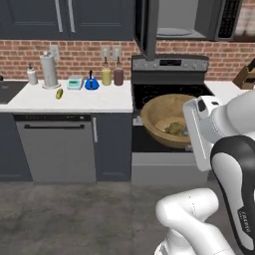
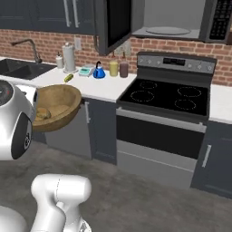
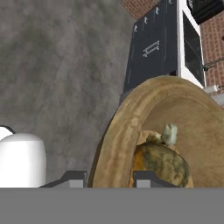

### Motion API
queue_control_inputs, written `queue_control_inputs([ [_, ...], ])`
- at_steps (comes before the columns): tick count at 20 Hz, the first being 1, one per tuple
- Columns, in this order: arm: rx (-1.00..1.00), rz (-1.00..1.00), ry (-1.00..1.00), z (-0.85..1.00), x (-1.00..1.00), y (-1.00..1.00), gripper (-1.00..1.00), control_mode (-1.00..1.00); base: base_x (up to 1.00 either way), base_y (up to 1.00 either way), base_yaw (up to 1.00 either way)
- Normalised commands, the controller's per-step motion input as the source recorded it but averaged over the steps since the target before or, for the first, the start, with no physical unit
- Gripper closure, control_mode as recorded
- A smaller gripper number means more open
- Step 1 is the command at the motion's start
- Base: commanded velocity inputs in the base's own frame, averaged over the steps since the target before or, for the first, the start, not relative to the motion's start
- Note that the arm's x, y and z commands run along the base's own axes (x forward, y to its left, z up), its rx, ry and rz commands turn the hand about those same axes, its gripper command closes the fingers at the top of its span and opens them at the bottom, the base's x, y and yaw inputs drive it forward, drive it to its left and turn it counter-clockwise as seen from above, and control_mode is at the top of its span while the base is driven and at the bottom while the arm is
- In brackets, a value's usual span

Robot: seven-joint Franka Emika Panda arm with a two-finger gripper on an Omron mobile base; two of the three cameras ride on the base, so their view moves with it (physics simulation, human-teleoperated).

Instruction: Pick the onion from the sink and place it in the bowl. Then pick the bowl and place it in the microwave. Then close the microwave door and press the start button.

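The gripper [image 3: 109,177] is clamping the rim of the wooden bowl [image 3: 131,127], at the bottom centre of the hand view: one dark fingertip is sitting outside the wall and the other inside it, with the thick rim running up between them. The fingers are narrowed to the thickness of that wall. The bowl is hanging clear of the floor, tilted toward the camera.

The onion [image 3: 162,162] is lying inside the bowl, low in the frame and just beside the inner fingertip, its pale stub pointing up.

In the left base view the bowl [image 1: 167,117] is sitting at centre right, in front of the stove [image 1: 169,89], with the onion [image 1: 174,128] resting against its lower wall. In the right base view the bowl [image 2: 56,106] is at middle left, in front of the counter [image 2: 97,88].

The microwave [image 2: 174,20] is standing open at the top of the frame, its door [image 2: 115,22] swung out to the left. The sink [image 2: 20,69] is lying at the upper left.
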Motion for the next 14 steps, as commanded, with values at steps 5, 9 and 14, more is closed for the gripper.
queue_control_inputs([
  [5, 0.00, 0.00, 0.00, 0.00, 0.00, 0.00, 1.00, 1.00, 0.00, -1.00, 0.39],
  [9, 0.00, 0.00, 0.00, 0.00, 0.00, 0.00, 1.00, 1.00, 0.05, -1.00, 0.27],
  [14, 0.00, 0.00, 0.00, 0.00, 0.00, 0.00, 1.00, 1.00, 0.29, -1.00, 0.19],
])
